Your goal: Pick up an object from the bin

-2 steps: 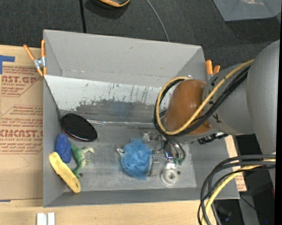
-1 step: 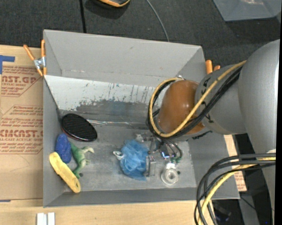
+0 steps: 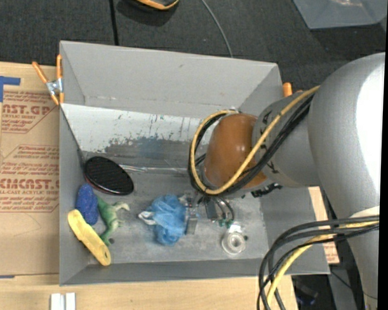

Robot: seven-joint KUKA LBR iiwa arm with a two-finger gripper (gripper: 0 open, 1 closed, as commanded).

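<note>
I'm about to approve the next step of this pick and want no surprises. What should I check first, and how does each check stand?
1. Hand down in the bin, right beside the crumpled light-blue thing: ok.
2. Something already held in the hand: cannot tell.
3. Small clear round thing lies close on the hand's other side and might get knocked: not ok.
4. Black oval, dark-blue lump, green thing and yellow piece lie at the view's left, away from the hand: ok.
</note>
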